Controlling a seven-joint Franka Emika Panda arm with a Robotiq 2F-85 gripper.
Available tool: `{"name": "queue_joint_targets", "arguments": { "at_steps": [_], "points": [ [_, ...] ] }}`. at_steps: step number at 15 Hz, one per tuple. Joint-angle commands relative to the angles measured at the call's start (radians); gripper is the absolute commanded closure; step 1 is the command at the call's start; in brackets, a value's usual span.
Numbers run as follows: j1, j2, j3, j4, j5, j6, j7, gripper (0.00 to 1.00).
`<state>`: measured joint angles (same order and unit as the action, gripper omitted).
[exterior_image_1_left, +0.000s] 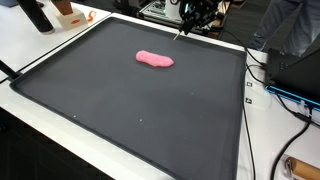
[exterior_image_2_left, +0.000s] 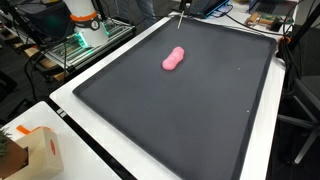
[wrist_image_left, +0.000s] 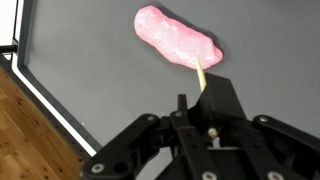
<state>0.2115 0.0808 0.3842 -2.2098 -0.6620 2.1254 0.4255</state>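
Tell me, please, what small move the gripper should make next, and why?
Probably a short move across the mat toward the blob. The gripper is shut on a stick, and in both exterior views the stick's tip hangs near the mat's far edge, apart from the blob.

The pink lump (wrist_image_left: 178, 38) looks soft and doughy, and its skin is finely grainy with a faint sparkle. The thin stick (wrist_image_left: 200, 78) in the gripper is pale bare wood. The gripper (wrist_image_left: 210, 105) is smooth black plastic with a dull sheen. The mat (wrist_image_left: 90, 60) is dark grey, matt and faintly speckled, with a smooth black rim. Around its edges the tabletop (exterior_image_1_left: 40, 45) is smooth white. The floor (wrist_image_left: 30, 140) shows brown wood grain.
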Motion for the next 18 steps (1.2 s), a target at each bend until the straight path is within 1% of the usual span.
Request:
{"name": "queue_joint_targets", "arguments": {
  "at_steps": [1, 6, 11, 18],
  "points": [
    [0.075, 0.145, -0.048, 0.114, -0.045, -0.083, 0.035, 0.94],
    [0.138, 0.265, -0.114, 0.214, -0.039, -0.113, 0.041, 0.94],
    [0.195, 0.349, -0.171, 0.284, -0.050, -0.142, 0.082, 0.94],
    [0.254, 0.430, -0.211, 0.353, -0.057, -0.213, 0.122, 0.94]
  ]
}}
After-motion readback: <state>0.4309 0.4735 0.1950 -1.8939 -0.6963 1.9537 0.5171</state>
